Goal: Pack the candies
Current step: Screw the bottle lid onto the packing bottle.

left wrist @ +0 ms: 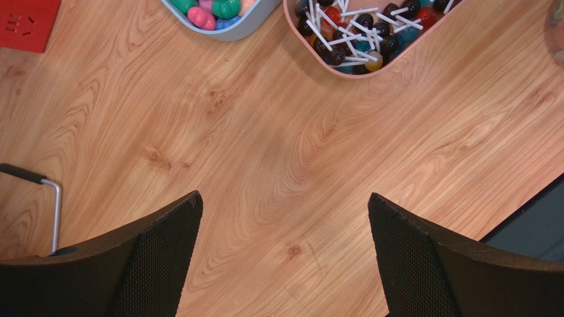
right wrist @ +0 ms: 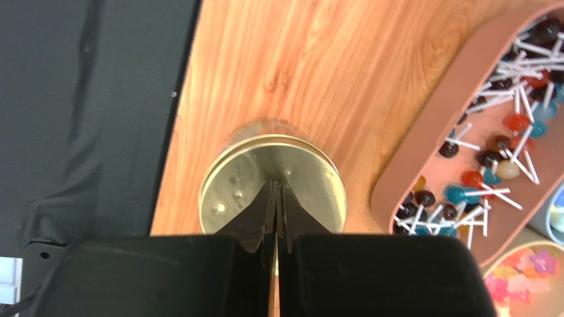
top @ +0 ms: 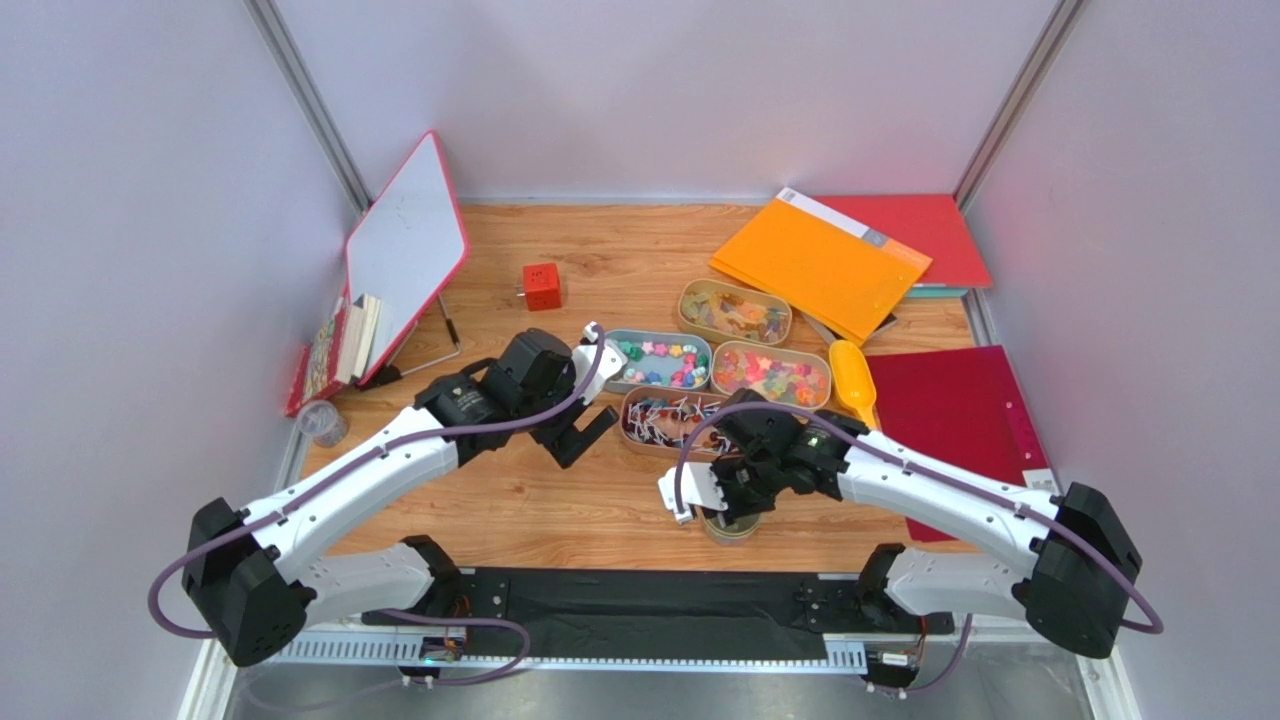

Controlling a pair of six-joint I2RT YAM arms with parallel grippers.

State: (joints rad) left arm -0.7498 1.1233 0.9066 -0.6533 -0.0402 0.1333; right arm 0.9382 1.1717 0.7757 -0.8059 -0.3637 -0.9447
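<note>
Just above the gold lid (right wrist: 235,181), right tool (right wrist: 276,193) sits closed.

The top external camera sits high behind the arm bases and looks down across the whole wooden table (top: 601,503). The left wrist camera faces down at a slant at close range, with the left gripper (left wrist: 284,195) at its bottom edge. The right wrist camera is nearer still, looking down past the right gripper (right wrist: 277,188) onto a gold lid (right wrist: 311,178). All three views share the pink lollipop tray (top: 624,417).
</note>
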